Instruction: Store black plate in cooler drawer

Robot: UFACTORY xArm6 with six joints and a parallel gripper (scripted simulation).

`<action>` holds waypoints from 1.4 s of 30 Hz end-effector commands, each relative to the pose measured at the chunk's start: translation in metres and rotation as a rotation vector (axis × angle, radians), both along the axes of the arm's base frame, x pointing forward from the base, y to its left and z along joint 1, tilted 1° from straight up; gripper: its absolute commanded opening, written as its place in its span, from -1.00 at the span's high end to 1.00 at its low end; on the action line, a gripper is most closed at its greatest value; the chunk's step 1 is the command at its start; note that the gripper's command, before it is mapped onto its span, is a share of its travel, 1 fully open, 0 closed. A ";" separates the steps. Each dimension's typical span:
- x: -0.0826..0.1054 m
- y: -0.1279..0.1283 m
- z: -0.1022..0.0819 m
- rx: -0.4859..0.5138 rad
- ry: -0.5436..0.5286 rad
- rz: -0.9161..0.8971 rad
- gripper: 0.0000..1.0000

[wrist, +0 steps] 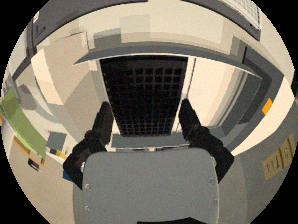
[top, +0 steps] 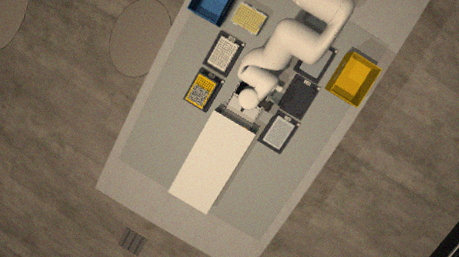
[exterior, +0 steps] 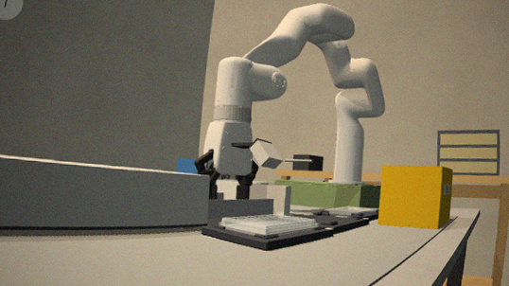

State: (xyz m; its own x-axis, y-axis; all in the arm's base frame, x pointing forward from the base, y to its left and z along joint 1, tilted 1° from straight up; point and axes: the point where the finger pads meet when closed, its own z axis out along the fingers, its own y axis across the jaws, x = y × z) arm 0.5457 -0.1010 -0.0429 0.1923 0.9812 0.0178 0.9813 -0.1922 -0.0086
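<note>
Looking down through wrist camera, we see black plate [wrist: 143,92]: dark rectangle with fine grid of wells, lying flat in open drawer [wrist: 160,56] of cooler [top: 211,160]. Gripper [wrist: 145,123] at 6 o'clock of plate, fingers spread to widest, straddling plate's near end, gripping nothing. We cannot tell whether pads touch plate.

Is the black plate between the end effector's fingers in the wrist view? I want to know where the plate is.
Yes, the black plate lies between the two dark fingers of the open end effector, inside the drawer.
</note>
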 end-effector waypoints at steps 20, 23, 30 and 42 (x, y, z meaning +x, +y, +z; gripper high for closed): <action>0.000 0.000 0.019 -0.001 -0.004 0.000 -1.00; 0.000 0.000 0.024 -0.001 -0.004 0.000 -1.00; 0.000 -0.001 0.032 -0.001 -0.004 0.000 -1.00; 0.000 -0.001 0.049 -0.001 -0.004 0.000 -1.00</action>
State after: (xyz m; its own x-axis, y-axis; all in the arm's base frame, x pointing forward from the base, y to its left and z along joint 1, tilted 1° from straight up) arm 0.5446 -0.1016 0.0002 0.1923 0.9812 0.0178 0.9813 -0.1922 -0.0085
